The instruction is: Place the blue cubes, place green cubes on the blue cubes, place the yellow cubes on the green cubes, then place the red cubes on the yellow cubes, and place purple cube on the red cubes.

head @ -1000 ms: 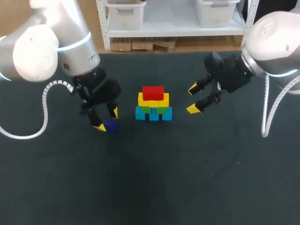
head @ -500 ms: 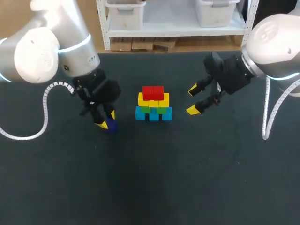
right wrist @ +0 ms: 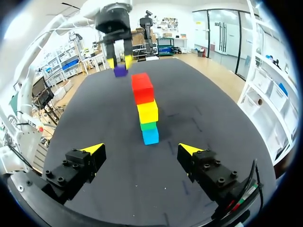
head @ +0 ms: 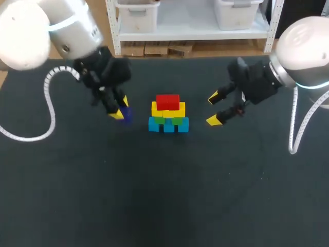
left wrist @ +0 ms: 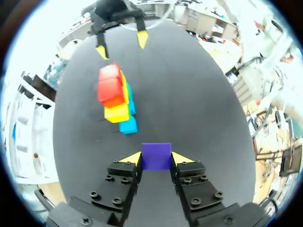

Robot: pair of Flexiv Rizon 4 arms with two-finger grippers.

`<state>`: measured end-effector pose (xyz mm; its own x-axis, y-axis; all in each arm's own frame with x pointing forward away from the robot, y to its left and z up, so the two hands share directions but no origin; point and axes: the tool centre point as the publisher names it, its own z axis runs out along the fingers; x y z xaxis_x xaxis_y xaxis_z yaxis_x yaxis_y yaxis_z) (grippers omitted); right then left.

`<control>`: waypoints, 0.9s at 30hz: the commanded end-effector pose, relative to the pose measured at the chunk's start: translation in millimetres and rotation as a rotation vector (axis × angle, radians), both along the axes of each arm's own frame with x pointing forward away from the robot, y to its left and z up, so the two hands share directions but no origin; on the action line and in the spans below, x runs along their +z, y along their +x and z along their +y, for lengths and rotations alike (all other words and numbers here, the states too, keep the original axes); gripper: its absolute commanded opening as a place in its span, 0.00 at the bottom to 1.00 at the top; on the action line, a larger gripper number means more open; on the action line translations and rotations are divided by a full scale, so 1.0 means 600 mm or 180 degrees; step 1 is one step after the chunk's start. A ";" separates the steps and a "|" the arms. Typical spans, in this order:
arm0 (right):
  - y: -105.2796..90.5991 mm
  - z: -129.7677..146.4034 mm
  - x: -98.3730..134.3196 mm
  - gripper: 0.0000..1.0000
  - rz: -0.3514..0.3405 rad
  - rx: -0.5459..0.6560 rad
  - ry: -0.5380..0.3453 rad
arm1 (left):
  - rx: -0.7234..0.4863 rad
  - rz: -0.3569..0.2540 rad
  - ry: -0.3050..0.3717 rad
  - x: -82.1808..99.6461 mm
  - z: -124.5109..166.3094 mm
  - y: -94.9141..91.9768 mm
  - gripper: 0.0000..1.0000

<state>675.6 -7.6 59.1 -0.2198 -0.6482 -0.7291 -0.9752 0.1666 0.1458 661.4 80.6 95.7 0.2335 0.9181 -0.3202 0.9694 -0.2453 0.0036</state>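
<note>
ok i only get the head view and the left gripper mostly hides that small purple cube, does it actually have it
observer: yes. In the left wrist view the small purple cube sits between the yellow tips of the left gripper, and both tips touch its opposite sides.
operator: and the stack, any lean i cant see from above
observer: none that shows. In the right wrist view, side on, the stack of coloured cubes looks upright: blue at the base, then green, yellow and red on top.
</note>
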 end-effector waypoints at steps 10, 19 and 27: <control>0.012 -0.012 0.002 1.00 -0.0031 0.0071 0.0088 | 0.0293 -0.0423 -0.0099 0.156 -0.047 0.002 0.00; 0.012 -0.026 -0.006 1.00 0.0004 0.0040 0.0105 | 0.0332 -0.0412 -0.0201 0.163 -0.102 0.027 0.00; 0.017 -0.037 -0.012 1.00 0.0023 -0.0005 0.0122 | 0.0197 -0.0337 -0.0292 0.152 -0.151 0.040 0.00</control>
